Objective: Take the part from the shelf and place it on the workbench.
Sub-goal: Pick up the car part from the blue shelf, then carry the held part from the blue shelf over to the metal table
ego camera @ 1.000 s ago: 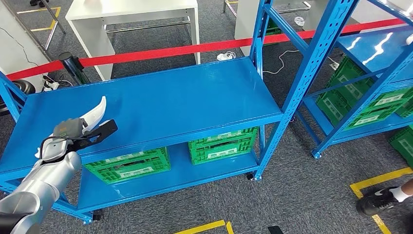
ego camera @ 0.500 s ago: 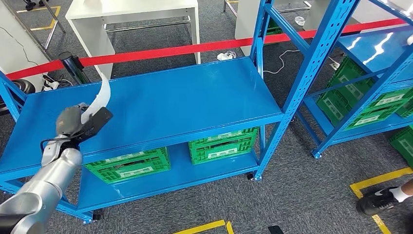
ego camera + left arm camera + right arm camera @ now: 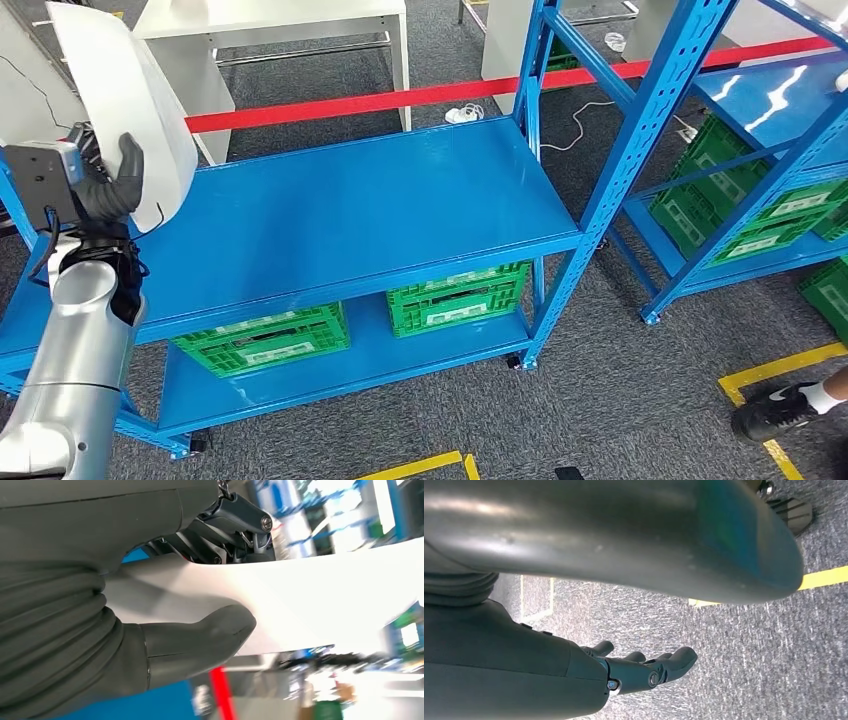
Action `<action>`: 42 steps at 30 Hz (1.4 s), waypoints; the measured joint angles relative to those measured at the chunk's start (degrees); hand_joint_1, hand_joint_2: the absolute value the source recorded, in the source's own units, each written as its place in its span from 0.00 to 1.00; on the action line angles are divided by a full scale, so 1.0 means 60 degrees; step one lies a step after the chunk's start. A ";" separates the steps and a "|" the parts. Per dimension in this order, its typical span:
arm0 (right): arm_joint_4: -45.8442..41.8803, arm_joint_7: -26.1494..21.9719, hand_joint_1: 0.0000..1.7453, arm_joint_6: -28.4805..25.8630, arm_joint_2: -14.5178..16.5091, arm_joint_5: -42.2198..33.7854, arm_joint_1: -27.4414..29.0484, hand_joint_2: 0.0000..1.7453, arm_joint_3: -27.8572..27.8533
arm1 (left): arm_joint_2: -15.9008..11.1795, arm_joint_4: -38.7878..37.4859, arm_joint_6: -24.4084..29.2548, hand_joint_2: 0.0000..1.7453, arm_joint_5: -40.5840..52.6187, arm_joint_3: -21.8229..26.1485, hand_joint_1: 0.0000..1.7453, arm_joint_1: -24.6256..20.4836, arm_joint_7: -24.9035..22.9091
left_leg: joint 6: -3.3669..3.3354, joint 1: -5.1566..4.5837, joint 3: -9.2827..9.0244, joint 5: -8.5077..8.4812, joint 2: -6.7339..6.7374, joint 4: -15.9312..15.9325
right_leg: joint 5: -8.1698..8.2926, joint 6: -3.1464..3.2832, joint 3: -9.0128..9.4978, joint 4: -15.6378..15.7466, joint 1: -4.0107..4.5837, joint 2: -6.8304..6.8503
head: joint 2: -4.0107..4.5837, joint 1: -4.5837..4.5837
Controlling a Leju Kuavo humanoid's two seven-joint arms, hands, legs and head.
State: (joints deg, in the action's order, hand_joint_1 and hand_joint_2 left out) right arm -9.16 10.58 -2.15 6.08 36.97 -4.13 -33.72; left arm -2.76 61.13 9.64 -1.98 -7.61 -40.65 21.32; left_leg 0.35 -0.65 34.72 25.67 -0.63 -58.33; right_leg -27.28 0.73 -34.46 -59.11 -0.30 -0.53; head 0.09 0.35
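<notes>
1. Up at the left of the head view, the left hand (image 3: pixel 108 185) holds the part (image 3: pixel 130 105), a curved white panel, raised high above the left end of the blue shelf (image 3: pixel 330 215).
2. Close up, in the left wrist view, the thick grey thumb (image 3: pixel 200 642) presses on one face of the white part (image 3: pixel 310 600) and the darker fingers (image 3: pixel 235 522) close on its other face, so the part is clamped between them.
3. Standing nearly on end, the part tilts slightly, its broad face turned toward the camera, clear of the shelf's top board.
4. Hanging low over grey carpet (image 3: pixel 744 645), the right hand (image 3: pixel 644 667) has nothing in it; its fingers are loosely bent and a little apart.
5. Below the shelf's top board, two green crates (image 3: pixel 265 338) sit on the lower board.
6. Behind the shelf a red barrier tape (image 3: pixel 400 97) runs across, with a white bench (image 3: pixel 280 25) beyond it.
7. Further right stands a second blue rack (image 3: pixel 770 130) with more green crates.
8. At the lower right corner a person's shoe (image 3: pixel 775 410) rests beside yellow floor tape (image 3: pixel 790 368).
</notes>
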 joint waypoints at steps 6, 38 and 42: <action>0.0000 0.0061 0.00 0.0046 0.0000 0.0089 0.0045 0.00 -0.0071 | -0.0058 0.2228 -0.0805 1.00 -0.1224 -0.0218 1.00 0.1212 -0.0135 | -0.0006 0.0000 0.0000 0.0008 0.0006 0.0000 | -0.0004 -0.0002 0.0002 0.0003 -0.0001 -0.0003 | 0.0000 0.0002; -0.0004 0.0021 0.00 0.0143 -0.0004 0.0039 0.0142 0.00 -0.0402 | -0.0401 0.4512 -0.2884 1.00 -0.2347 -0.0485 1.00 0.2613 -0.0542 | 0.0041 0.0104 0.0361 -0.0289 0.0084 -0.0220 | -0.0441 -0.0113 0.0419 -0.0249 -0.0057 -0.0019 | 0.0000 0.0016; -0.0004 -0.0001 0.00 0.0127 0.0026 -0.0066 0.0144 0.00 -0.0485 | -0.0426 0.4568 -0.3106 1.00 -0.2353 -0.0503 1.00 0.2630 -0.0616 | 0.0311 0.0157 0.0603 0.0203 0.0066 -0.0671 | -0.0208 0.0193 0.0212 -0.0143 -0.0095 0.0026 | 0.0000 -0.0002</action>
State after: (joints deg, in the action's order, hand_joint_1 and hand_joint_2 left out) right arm -9.18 10.57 -1.39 6.23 36.57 -3.27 -36.63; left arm -5.32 88.54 -8.99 -16.10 -10.63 -24.87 17.63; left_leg 2.22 0.29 38.34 26.88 -0.24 -62.36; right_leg -28.52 1.89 -33.19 -59.96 -0.87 -0.37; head 0.09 0.34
